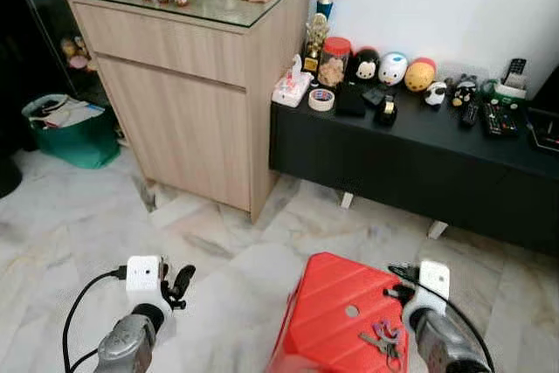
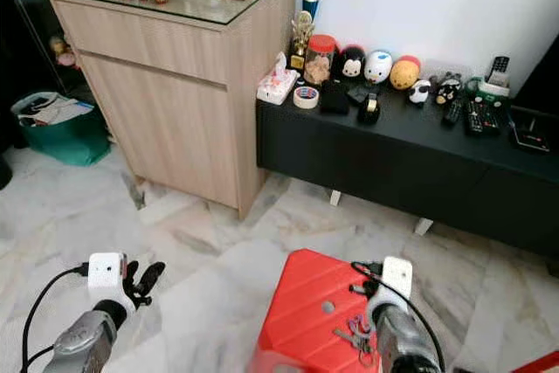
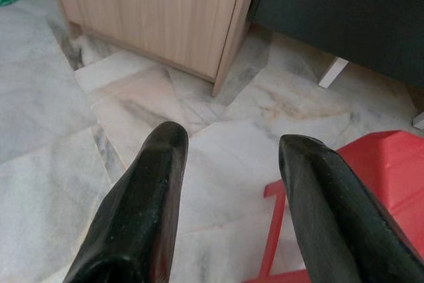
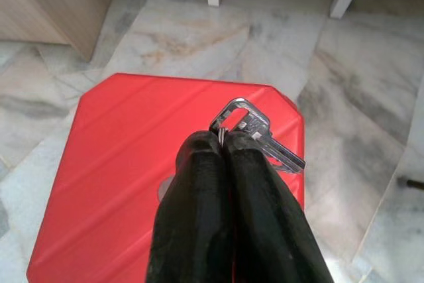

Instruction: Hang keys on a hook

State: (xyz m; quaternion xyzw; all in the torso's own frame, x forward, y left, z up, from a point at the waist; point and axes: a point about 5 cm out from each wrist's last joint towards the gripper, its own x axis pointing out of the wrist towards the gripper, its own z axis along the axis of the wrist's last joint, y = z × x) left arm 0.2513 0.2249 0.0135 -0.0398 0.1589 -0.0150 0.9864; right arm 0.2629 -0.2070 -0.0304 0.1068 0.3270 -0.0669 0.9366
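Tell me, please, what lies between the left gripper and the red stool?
Only bare marble floor lies between the open left gripper and the red stool; the left eye view shows this.

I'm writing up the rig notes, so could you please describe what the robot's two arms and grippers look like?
Both arms are silver metal, each ending in a white boxy wrist module with a black cable looping off it. The left gripper and right gripper each have two long, glossy black fingers that taper to rounded tips. No markings can be made out.
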